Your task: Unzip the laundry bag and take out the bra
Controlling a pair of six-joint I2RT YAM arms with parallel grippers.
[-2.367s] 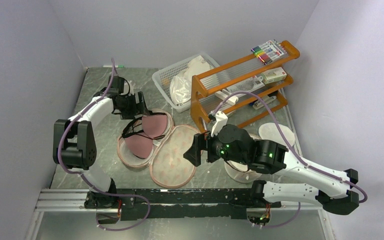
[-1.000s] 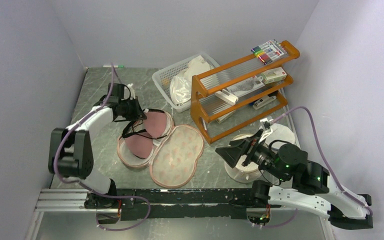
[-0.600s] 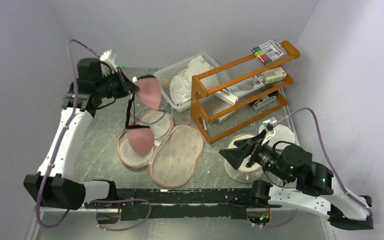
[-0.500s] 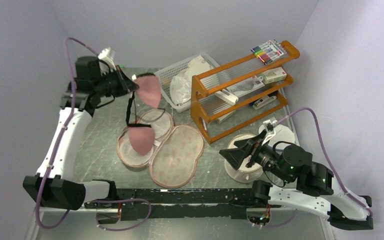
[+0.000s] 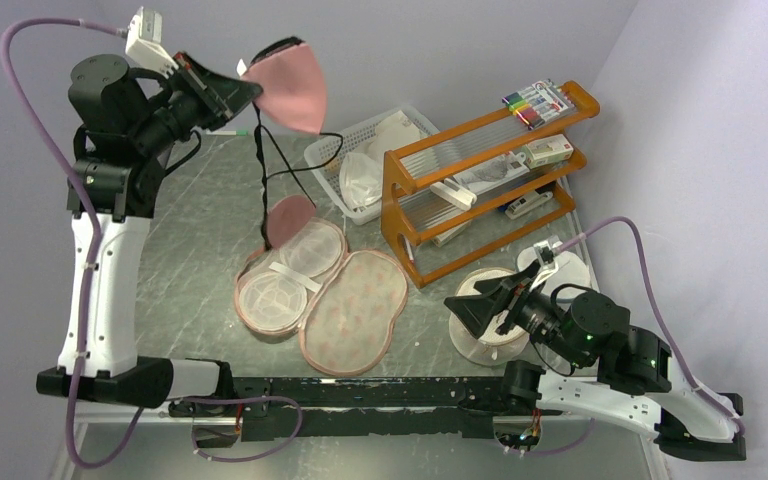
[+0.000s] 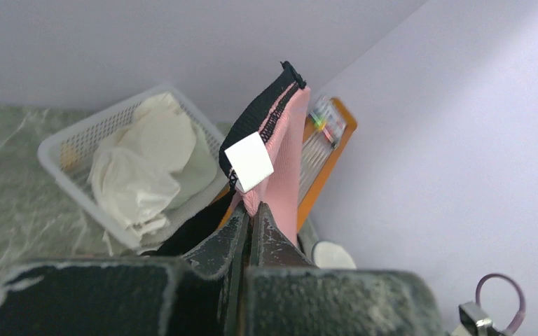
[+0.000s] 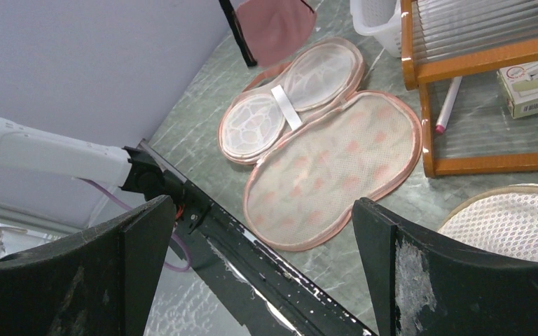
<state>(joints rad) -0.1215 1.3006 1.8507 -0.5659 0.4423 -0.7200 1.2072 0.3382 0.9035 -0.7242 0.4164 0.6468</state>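
Observation:
The laundry bag [image 5: 352, 310] lies unzipped and spread flat on the table, flower-print half to the right and white-lined half [image 5: 282, 280] to the left. My left gripper [image 5: 245, 92] is raised high at the far left, shut on the bra [image 5: 292, 85]. One pink cup sits at the jaws; the other cup [image 5: 287, 218] dangles on dark straps just over the bag's far lobe. The left wrist view shows the bra's edge [image 6: 284, 147] pinched between shut fingertips [image 6: 251, 213]. My right gripper [image 5: 467, 312] hangs open near the front right, with the laundry bag [image 7: 329, 168] beyond its jaws [image 7: 263, 210].
A white basket [image 5: 320, 150] of plastic bags stands at the back. An orange rack [image 5: 490, 170] with pens and boxes is to its right. A white mesh drum [image 5: 490, 342] and its round lid [image 5: 560, 265] sit under and behind my right gripper.
My left arm has risen far up and back with the bra, pulling both cups out of the bag; the lower cup now swings over the far lobe. The right arm moved to the right and slightly up.

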